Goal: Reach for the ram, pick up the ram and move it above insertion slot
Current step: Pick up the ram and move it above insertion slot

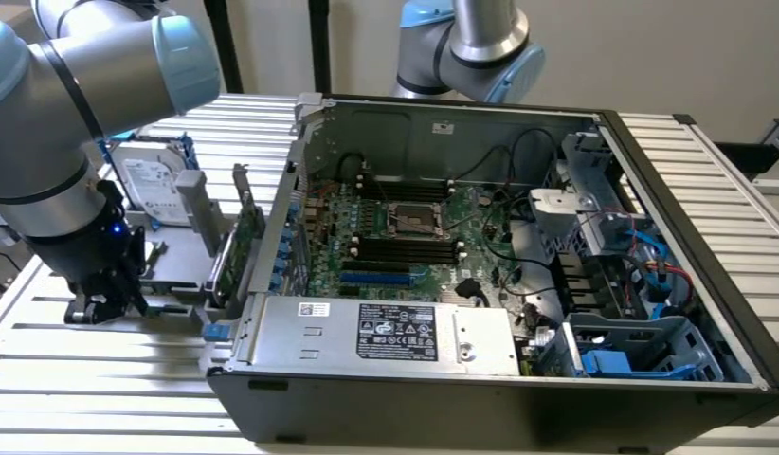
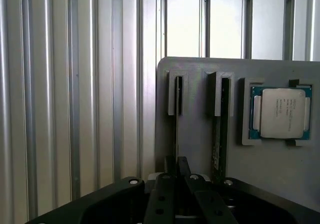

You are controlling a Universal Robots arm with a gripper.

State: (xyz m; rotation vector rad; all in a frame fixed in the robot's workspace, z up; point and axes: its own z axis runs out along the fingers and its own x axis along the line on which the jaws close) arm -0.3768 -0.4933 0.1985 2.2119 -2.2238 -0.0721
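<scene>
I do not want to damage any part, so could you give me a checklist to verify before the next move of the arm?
1. The end effector shut on the ram: ok.
2. The ram lifted out of the gray holder: not ok, it stands in its groove.
3. Its fingers apart from the neighbouring stick: ok.
4. The processor apart from the end effector: ok.
5. Latches of the insertion slot open: cannot tell.
</scene>
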